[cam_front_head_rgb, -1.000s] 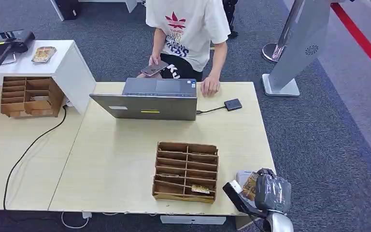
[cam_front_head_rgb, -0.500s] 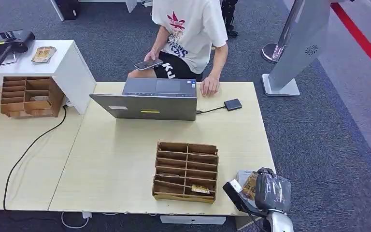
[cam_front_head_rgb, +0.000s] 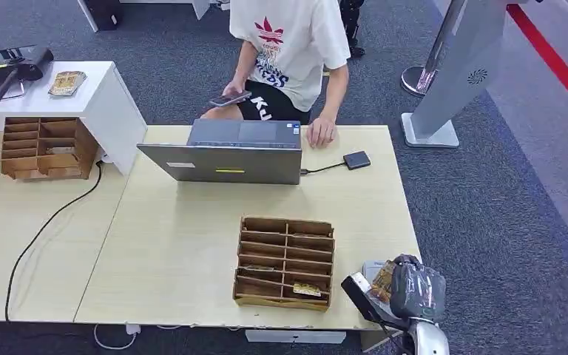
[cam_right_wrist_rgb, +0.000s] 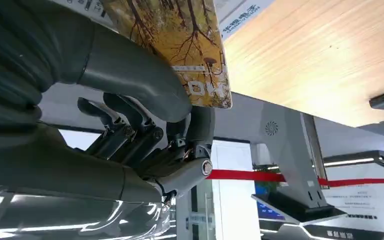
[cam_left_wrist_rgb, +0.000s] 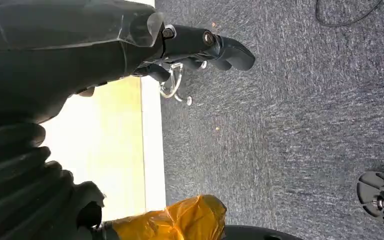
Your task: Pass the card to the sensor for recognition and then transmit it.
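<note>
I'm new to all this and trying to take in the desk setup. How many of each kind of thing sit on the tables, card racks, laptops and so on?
Wooden card racks: 2, one mid-table, one at far left.
Laptops: 1.
Small black sensor on a cable: 1.
Card packs on the white stand: 1.
Total: 5

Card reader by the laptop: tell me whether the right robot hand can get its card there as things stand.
Probably yes. The right robot hand holds the card at the table's near right corner. The bare table runs up to the reader, and the wooden organizer sits off to the side. Whether the arm stretches that far is unclear.
</note>
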